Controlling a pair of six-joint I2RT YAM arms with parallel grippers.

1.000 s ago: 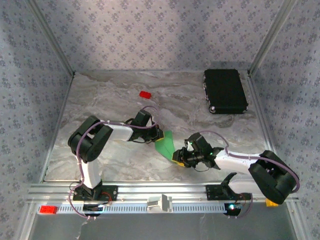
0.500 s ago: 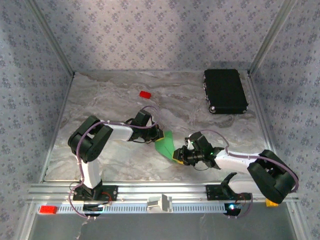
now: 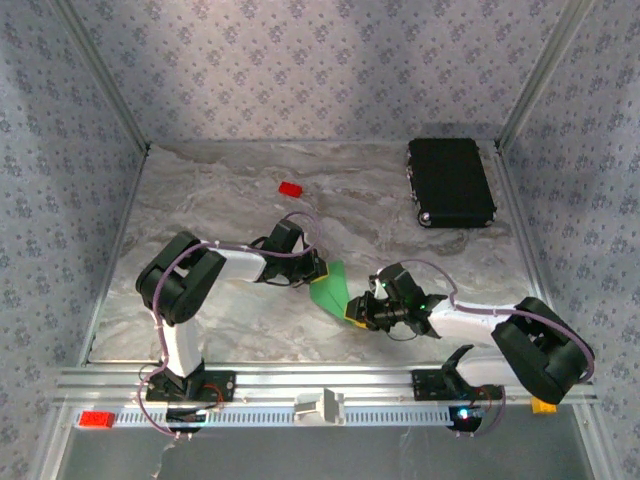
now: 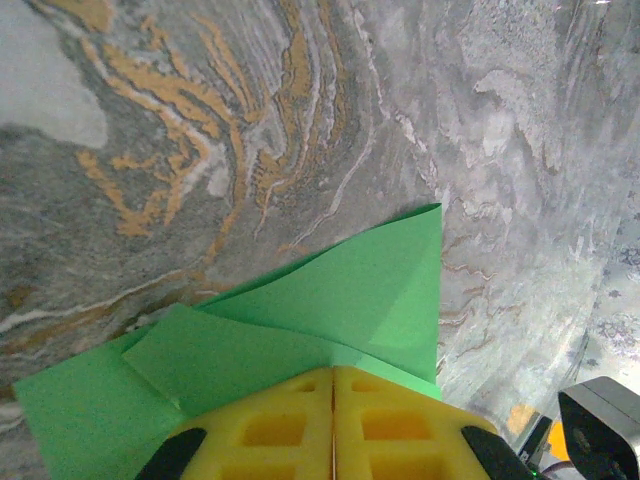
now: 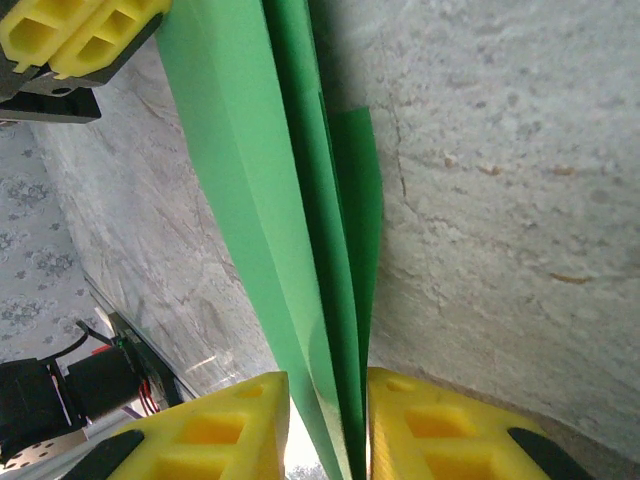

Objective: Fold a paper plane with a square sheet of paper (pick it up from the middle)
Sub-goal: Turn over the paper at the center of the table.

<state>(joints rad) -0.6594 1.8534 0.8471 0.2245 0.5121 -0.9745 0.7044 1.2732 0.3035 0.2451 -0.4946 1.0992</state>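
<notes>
Block: I see a small red block (image 3: 290, 188) on the counter (image 3: 200, 200), at 11 o'clock from the paper and well apart from it.
Left tool: the left tool (image 3: 318, 268) (image 4: 333, 400) has its pads together, clamped on the paper's 11 o'clock edge.
Paper: the paper (image 3: 330, 285) (image 4: 350, 290) (image 5: 250, 200) is green and partly folded. It sits near the counter's middle, between my two tools.
Right tool: the right tool (image 3: 356, 312) (image 5: 328, 430) is part open around the folded layers at the 5 o'clock end.
Case: a black case (image 3: 451, 182) lies flat at 2 o'clock, well apart.
</notes>
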